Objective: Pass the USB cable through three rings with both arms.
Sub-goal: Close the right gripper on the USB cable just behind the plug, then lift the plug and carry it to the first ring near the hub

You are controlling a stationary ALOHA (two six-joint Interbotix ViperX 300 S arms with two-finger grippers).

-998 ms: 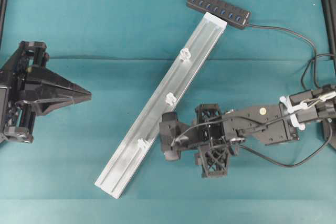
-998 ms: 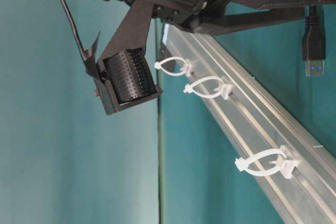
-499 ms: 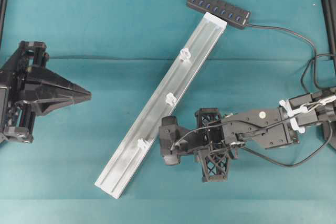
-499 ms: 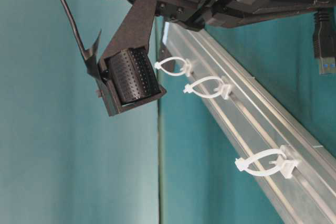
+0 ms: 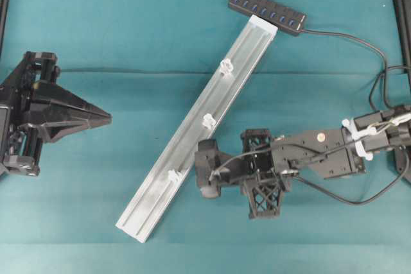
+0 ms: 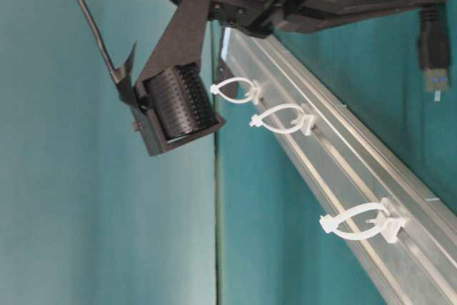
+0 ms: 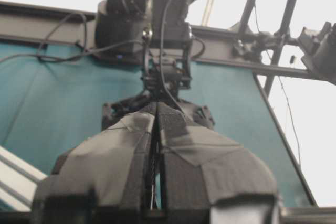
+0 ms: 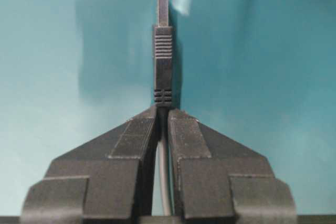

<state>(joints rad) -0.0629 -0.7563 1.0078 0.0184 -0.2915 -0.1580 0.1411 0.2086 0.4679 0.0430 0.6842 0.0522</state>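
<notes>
My right gripper (image 8: 163,109) is shut on the USB cable just behind its black plug (image 8: 163,45). The plug points straight down at bare teal table. From the overhead view the right gripper (image 5: 262,172) hangs just right of the silver rail (image 5: 186,145), near the lowest ring (image 5: 173,175). The other two rings (image 5: 209,120) (image 5: 225,66) sit further up the rail. At table level the plug (image 6: 433,66) hangs to the right of the rail (image 6: 343,155), apart from the rings (image 6: 360,225) (image 6: 282,118) (image 6: 235,89). My left gripper (image 5: 108,118) is shut and empty, far left of the rail.
A black multi-port hub (image 5: 266,11) lies at the rail's far end, its cord running off right. A loose black cable (image 5: 352,201) loops below the right arm. The right arm's wrist camera (image 6: 178,105) hangs low beside the rail.
The right gripper dipped slightly toward the table's front edge and came back, and the plug now hangs a little higher. The left arm has not moved.
</notes>
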